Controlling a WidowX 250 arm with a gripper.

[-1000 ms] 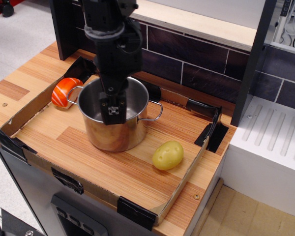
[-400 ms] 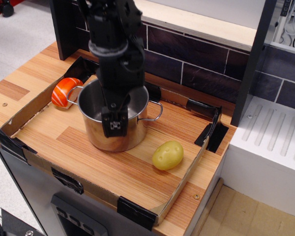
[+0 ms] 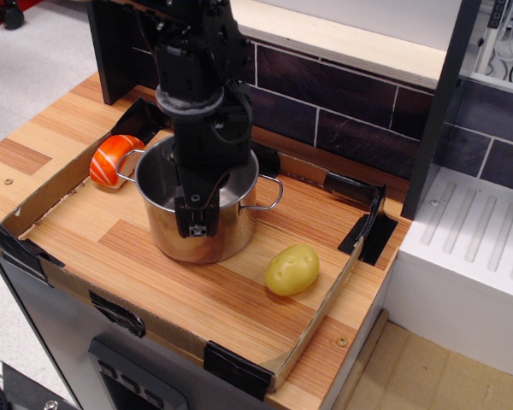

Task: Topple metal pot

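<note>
Metal pot (image 3: 201, 205) stands upright, not toppled yet, directly under and behind the gripper (image 3: 197, 224). The gripper tip sits at the pot's near rim and hangs over the front wall. Whether it straddles the rim or only lies in front of it, I cannot tell, and I cannot tell from this angle whether the fingers are spread or pressed together.

My read of the step: getting a purchase on the near rim to tip the pot. To do it well, catch the rim high and pull or push sideways rather than pressing down, since a downward push would only seat the pot harder. The yellow potato (image 3: 291, 269) lies to the right of the gripper and nearer the viewer, apart from the pot. The orange striped object (image 3: 112, 160) is to the left and behind, beside the left loop handle. Tipping straight forward looks clearest, into the bare wood of the cardboard-edged tray (image 3: 315, 325).

Against the earlier frames: the gripper has come lower, from inside the pot's mouth down over the front wall. Pot, potato and orange object have not moved.
</note>
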